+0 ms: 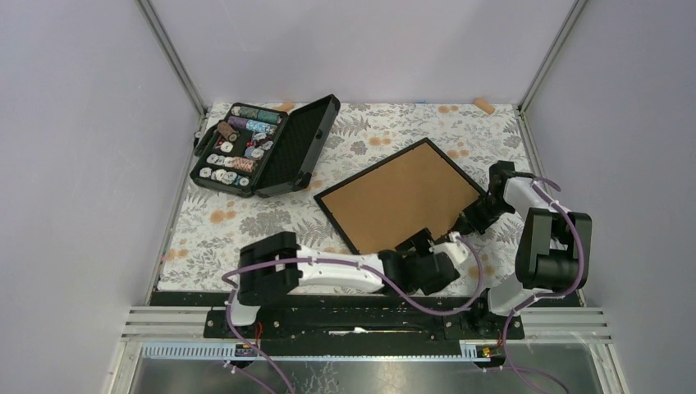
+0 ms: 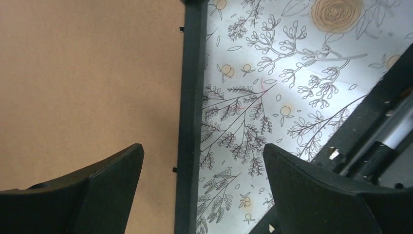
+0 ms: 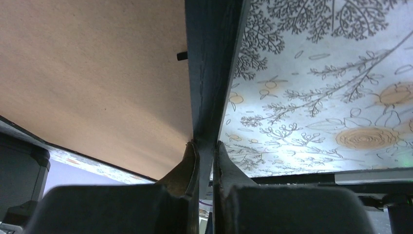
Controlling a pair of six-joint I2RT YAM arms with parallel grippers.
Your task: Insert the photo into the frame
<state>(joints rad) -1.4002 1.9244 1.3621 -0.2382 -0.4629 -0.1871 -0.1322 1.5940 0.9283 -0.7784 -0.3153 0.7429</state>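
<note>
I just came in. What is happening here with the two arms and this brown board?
The frame lies face down on the flowered table, with its brown back up. The right hand is shut on the frame's black near edge. The left hand is open and straddles that edge without gripping it. The photo is not in view. An open case of thread spools sits at the far left.

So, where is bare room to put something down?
Bare tablecloth lies beyond the frame, far right, and between the spool case and the left arm. Crowded: the frame's near edge, at left gripper and right gripper.
</note>
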